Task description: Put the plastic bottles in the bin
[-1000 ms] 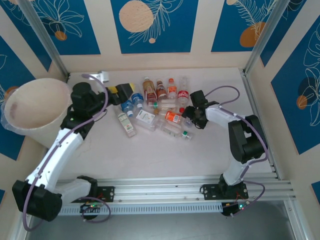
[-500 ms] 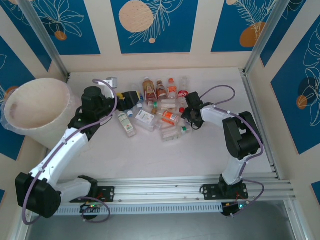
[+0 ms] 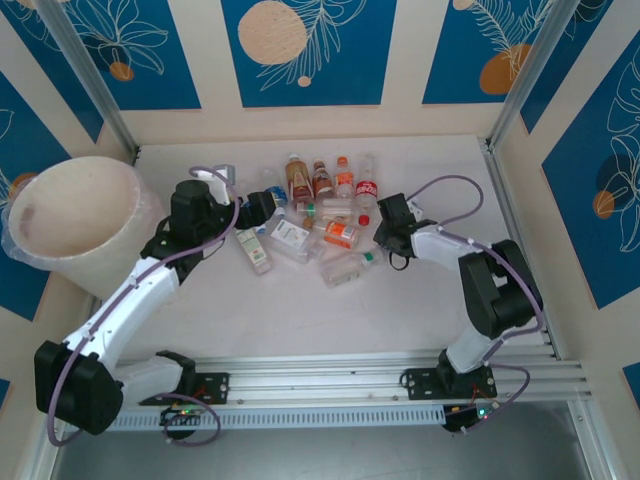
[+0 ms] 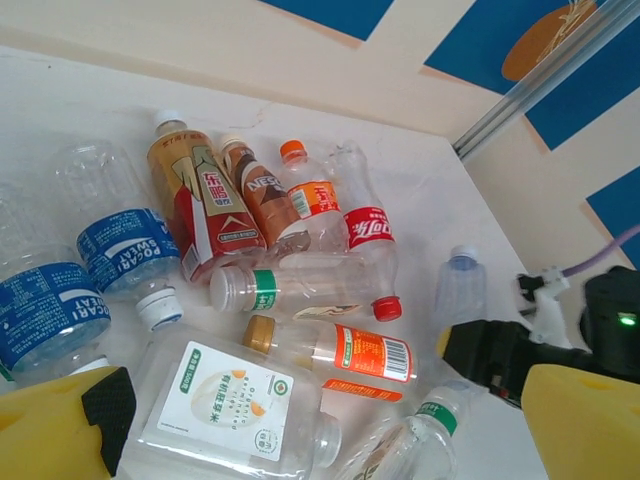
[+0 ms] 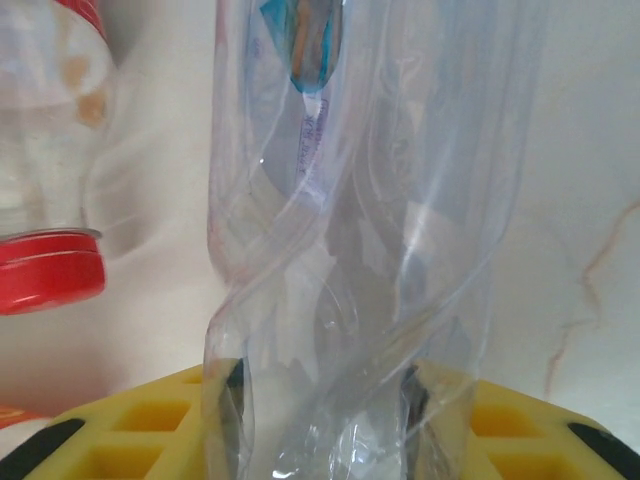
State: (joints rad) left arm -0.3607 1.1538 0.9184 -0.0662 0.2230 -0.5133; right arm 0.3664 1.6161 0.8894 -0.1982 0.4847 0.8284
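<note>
White table (image 3: 300,310); creased clear bottle (image 5: 350,250).

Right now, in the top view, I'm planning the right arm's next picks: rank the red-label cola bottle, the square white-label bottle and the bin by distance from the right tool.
1. Red-label cola bottle, just beyond the right tool, which grips a clear bottle.
2. Square white-label bottle, to the left, mid-pile.
3. Bin, far left.
</note>
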